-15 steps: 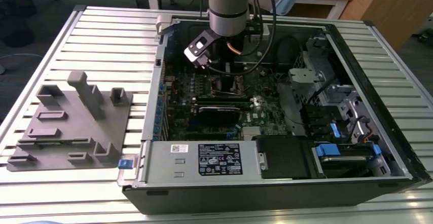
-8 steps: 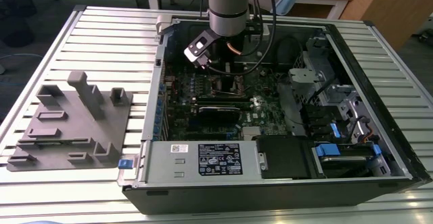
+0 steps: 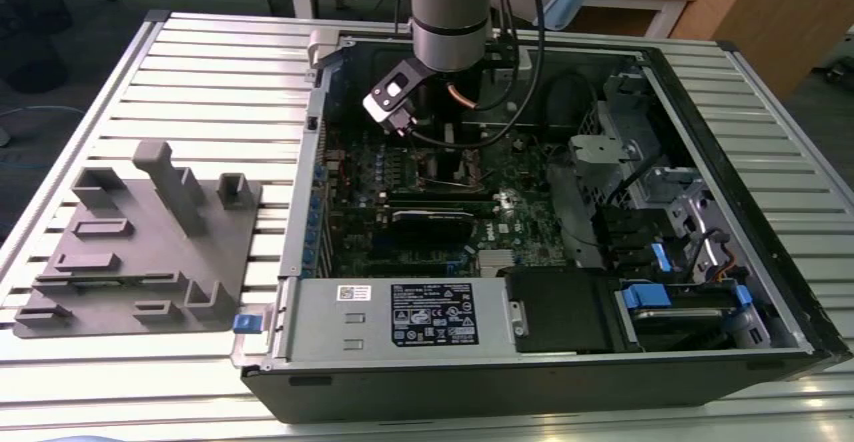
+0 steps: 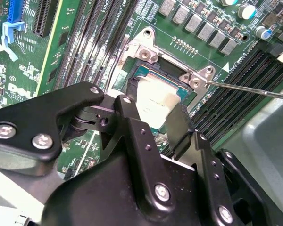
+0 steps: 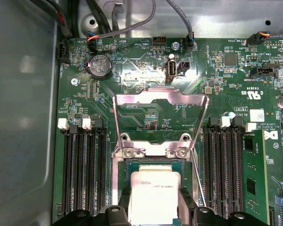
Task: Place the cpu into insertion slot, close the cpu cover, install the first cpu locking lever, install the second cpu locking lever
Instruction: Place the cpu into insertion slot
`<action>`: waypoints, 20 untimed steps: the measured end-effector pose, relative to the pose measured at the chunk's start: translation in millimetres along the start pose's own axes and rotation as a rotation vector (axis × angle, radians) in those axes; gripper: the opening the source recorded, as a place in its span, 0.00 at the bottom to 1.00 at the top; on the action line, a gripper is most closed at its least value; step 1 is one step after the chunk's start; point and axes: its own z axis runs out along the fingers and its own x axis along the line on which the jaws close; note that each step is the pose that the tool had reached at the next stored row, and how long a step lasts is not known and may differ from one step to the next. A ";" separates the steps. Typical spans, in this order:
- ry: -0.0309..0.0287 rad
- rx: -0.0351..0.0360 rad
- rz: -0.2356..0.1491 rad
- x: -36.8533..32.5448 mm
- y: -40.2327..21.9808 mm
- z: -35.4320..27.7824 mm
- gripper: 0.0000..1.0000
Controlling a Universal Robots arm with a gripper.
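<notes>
A black gripper (image 4: 153, 110) fills the foreground of the second wrist view. Its two fingers (image 4: 127, 106) are closed on opposite edges of the cpu (image 4: 155, 96), grasping it. The silvery chip lies level between them, square over the slot (image 5: 132, 165). It cannot be told whether the chip is seated or just above the slot.

In the first wrist view, the cover (image 5: 160, 96) is open just beyond the chip. The silver frame is tilted up and back from its hinge at the slot's far edge, with green board (image 5: 146, 70) showing through its opening. A thin lever (image 4: 245, 88) runs out from one corner of the slot, close beside one finger. Rows of long slots (image 5: 85, 174) flank the slot on both sides, leaving narrow room for the fingers. Farther out on the board are a coin battery (image 5: 99, 66) and cable plugs.

In the exterior view, the arm (image 3: 447, 22) comes straight down from above into the open case (image 3: 534, 387), near its far wall. The case lies on its side on a ribbed table (image 3: 214, 82). A drive bay and cables crowd the exterior view's right. A grey fixture (image 3: 134, 242) sits on the table at the exterior view's left, close beside the case.
</notes>
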 end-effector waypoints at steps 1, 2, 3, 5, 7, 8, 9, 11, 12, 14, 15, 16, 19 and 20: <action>-0.0001 0.0001 0.000 0.0 0.0 -0.2 0.51; -0.0002 0.0002 0.000 -0.1 0.0 -1.1 0.51; -0.0001 0.0001 0.000 -0.1 0.2 -2.3 0.51; 0.0001 -0.0001 0.000 0.0 0.5 -4.2 0.51; 0.0003 -0.0003 0.000 0.0 0.6 -4.2 0.51; 0.0003 -0.0002 0.000 0.0 0.6 -4.3 0.51; 0.0000 0.0000 0.000 0.0 0.6 -4.4 0.51; 0.0001 -0.0001 0.000 0.0 0.6 -4.5 0.51; 0.0000 0.0000 0.000 0.0 0.6 -4.6 0.49; 0.0000 0.0000 0.000 0.0 0.6 -4.7 0.43; 0.0001 0.0000 0.000 -0.1 0.6 -4.7 0.36; 0.0000 0.0000 0.000 -0.1 0.6 -4.8 0.31; 0.0001 0.0000 0.000 0.0 0.6 -4.9 0.25; 0.0000 0.0000 0.000 -0.1 0.6 -5.0 0.19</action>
